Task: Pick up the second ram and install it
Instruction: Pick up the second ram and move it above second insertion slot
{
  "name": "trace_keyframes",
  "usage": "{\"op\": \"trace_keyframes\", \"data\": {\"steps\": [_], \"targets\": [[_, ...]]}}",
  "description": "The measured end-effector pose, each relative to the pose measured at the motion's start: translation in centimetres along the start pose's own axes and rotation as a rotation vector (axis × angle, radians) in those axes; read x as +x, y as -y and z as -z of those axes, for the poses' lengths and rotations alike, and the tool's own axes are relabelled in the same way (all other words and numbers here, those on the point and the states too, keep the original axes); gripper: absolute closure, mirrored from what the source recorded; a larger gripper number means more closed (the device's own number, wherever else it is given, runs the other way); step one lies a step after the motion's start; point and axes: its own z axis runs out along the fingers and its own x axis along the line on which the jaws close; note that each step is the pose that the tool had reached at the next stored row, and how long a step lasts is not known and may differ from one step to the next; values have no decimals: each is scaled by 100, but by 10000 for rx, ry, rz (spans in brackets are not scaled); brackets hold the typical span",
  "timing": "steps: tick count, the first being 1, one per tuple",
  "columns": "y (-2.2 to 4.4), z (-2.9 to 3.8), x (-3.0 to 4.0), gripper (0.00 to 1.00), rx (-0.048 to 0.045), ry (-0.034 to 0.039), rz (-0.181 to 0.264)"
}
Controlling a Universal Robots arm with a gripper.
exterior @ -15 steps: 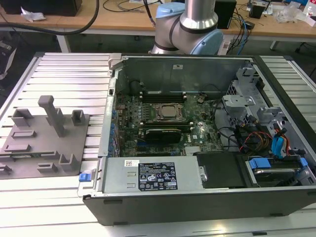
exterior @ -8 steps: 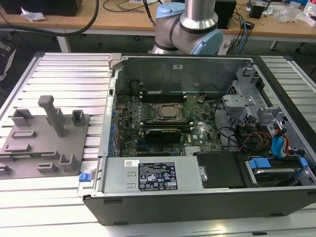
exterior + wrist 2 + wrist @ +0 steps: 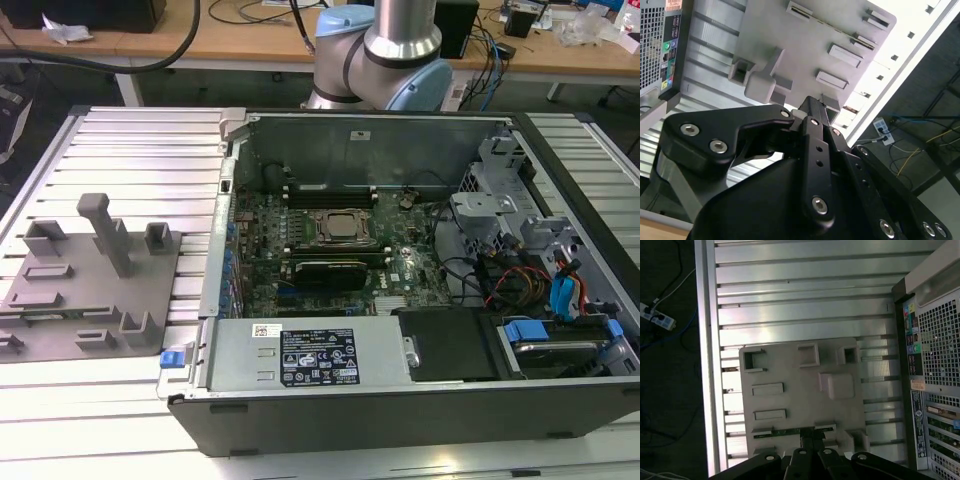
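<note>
While the second ram (image 3: 777, 432) lies in the grey tray (image 3: 800, 375) at the lower middle of the first wrist view, the gripper (image 3: 812, 436) over it should come straight down on its middle. The gripper is narrow.

Grey fixture tray (image 3: 100, 292), green second ram (image 3: 785, 432), black claw (image 3: 813, 103).

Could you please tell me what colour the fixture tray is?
Plain grey tray, best seen in the first wrist view.
</note>
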Motion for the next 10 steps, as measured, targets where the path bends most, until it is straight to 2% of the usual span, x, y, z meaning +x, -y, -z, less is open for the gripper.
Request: {"op": "trace_keyframes", "data": {"steps": [1,3,4,5,8,10], "targets": [[-1,0,0,89,62,1,112],[-1,0,0,89,276,6,356],[1,-1,0,89,316,5,511],[0,-1,1,89,315,1,652],[-1,-1,1,89,293,-25,1546],[-1,-1,1,89,283,-35,1919]]}}
